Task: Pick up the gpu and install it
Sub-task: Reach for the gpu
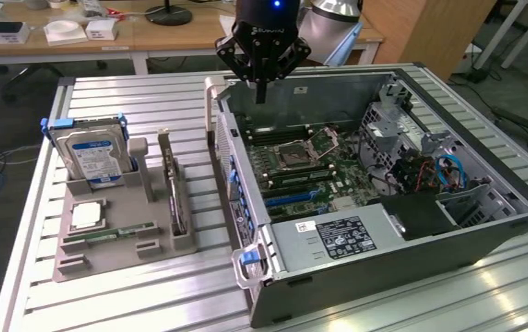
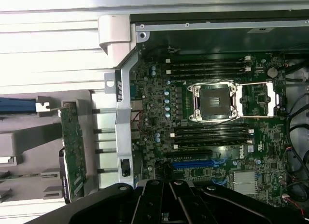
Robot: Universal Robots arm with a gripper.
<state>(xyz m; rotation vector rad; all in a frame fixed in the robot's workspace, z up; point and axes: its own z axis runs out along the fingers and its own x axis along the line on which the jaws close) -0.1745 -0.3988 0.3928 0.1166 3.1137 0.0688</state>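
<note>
The gripper (image 1: 260,95) hangs over the far side of the open computer case (image 1: 412,270), its two fingers pressed together into one dark tip with nothing between them, pointing down toward the far edge of the motherboard (image 1: 301,169). The gpu (image 1: 173,190) is well apart from it, outside the case and off to the exterior view's left, nearer the camera than the gripper. It stands on its long edge in a slot of the grey holder (image 1: 126,207) on the slatted table (image 1: 135,104), just beside the case's side wall, with its silver bracket (image 1: 164,142) rising at the far end. From the wrist view the gpu (image 2: 72,151) reads as a narrow greenish-brown strip seen from above, with the case's metal frame between it and the motherboard, where the processor socket (image 2: 215,102) and a blue slot (image 2: 193,163) lie. The card's lower edge is sunk in the holder and its faces are turned almost edge-on in both views, so little of its surface can be made out. The gripper (image 2: 166,200) in the wrist view is a dark mass cut off by the picture's border, its fingertips hard to tell apart there. The arm (image 1: 274,10) is cut off above the gripper in the exterior view. A blue-labelled hard drive (image 1: 95,155) stands in the holder's far end, and a memory stick (image 1: 107,234) stands on its long edge nearer the camera
</note>
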